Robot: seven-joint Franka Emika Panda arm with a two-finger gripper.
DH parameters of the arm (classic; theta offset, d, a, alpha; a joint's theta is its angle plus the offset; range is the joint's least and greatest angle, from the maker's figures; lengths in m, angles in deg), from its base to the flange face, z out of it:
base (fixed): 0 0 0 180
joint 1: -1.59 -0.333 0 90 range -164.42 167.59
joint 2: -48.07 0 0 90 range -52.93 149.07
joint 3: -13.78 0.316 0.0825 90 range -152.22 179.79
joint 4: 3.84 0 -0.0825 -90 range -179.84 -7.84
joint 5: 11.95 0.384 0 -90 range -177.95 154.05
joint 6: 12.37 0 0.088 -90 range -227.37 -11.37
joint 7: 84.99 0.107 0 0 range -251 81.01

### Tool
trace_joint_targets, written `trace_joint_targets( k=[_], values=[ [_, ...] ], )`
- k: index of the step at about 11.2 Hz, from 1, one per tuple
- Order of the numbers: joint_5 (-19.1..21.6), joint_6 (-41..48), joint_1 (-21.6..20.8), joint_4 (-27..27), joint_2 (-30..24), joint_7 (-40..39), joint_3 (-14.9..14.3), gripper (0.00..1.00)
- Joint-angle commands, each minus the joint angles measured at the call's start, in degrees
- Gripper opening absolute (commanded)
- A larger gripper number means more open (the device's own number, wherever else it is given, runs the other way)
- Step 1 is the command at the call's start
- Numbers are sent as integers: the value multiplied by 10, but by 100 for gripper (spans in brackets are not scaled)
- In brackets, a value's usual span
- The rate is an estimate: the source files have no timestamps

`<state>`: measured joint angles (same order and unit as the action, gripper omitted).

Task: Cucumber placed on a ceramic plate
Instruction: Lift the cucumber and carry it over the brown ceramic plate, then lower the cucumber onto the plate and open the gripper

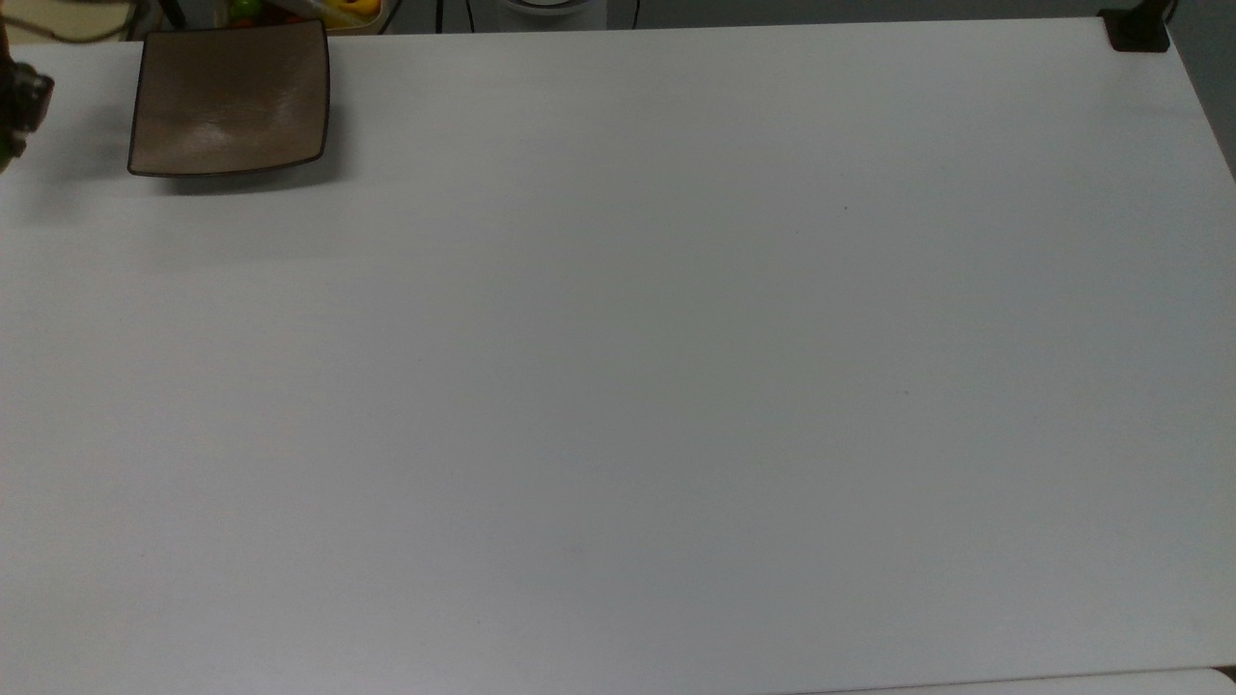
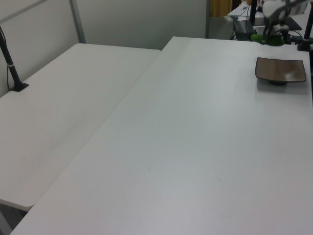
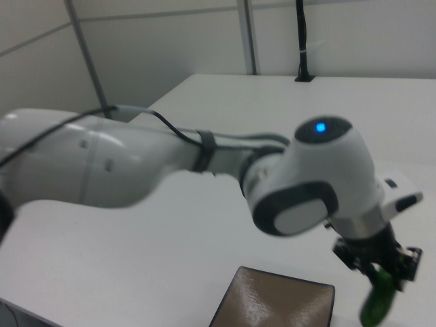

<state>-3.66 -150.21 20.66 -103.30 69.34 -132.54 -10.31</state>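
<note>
I can't read any words, numbers or signs here. There are none on my arm, none on the plate (image 1: 230, 101) beside my fingers, and none on the table (image 1: 676, 386).

Dark green cucumber (image 3: 379, 298), glossy brown-taupe plate (image 1: 230, 97), plain white table (image 1: 676, 338)
</note>
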Motion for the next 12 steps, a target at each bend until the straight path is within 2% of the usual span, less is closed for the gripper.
trace_joint_targets(
  k=[1, 4, 9, 10, 11, 12],
  values=[
    [8, 126, -1, -49, -115, -4, 12, 28],
    [8, 137, -15, -133, -175, -9, 25, 28],
    [7, 151, -41, -207, -165, -11, 31, 30],
    [7, 152, -46, -209, -161, -11, 32, 48],
    [7, 152, -47, -209, -157, -10, 32, 93],
    [7, 152, -49, -206, -155, -6, 32, 100]
  ],
)
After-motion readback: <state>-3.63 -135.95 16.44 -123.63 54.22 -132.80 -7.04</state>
